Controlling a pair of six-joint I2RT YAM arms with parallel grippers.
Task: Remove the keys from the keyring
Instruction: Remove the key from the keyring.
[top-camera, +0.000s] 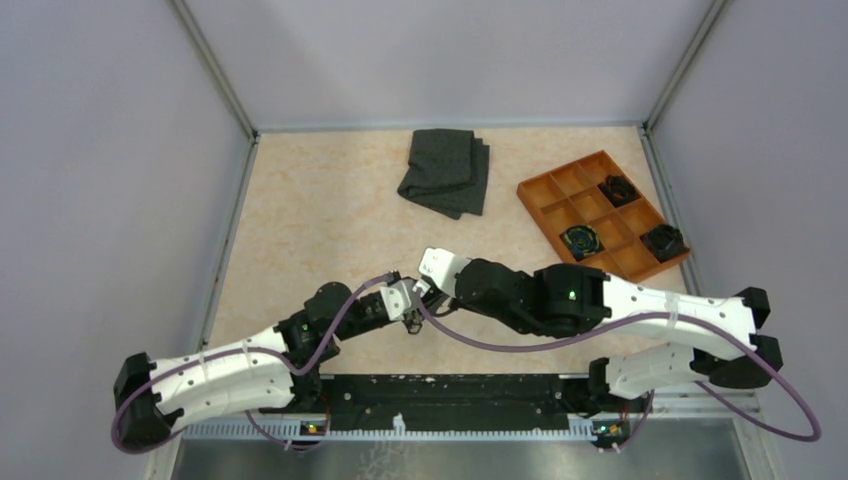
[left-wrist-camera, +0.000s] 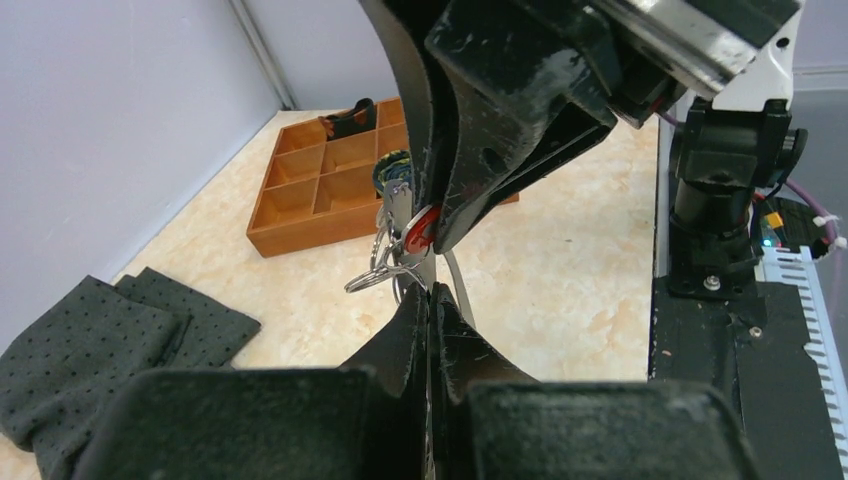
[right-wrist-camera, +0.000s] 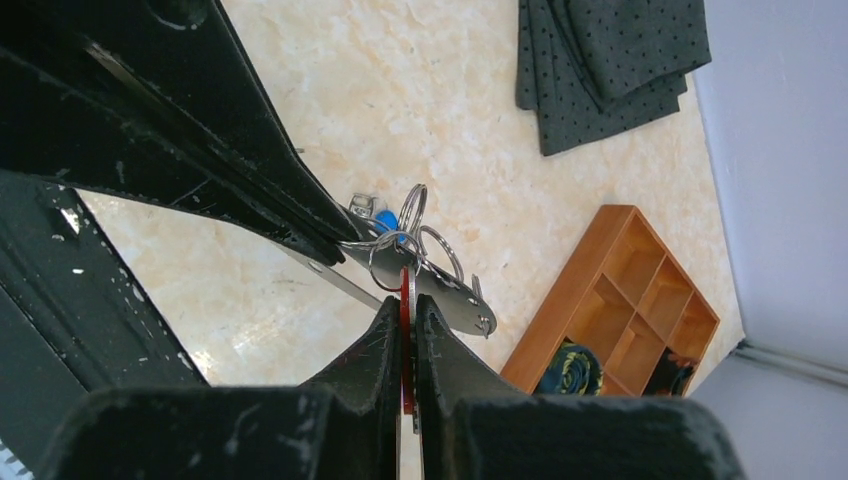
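Red, blue keys (right-wrist-camera: 383, 218) crowd the silver keyring (right-wrist-camera: 450, 298).

My arm links (top-camera: 220, 375) are white with black joints; purple cables (top-camera: 500, 348) run alongside; black fingers (right-wrist-camera: 372, 360) show pale scuffs.

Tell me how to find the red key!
Above the table, find where the left tool meets the right tool. Silver rings hang between them. The red key is the thin red piece pinched in the right tool; the blue key sits beside it.
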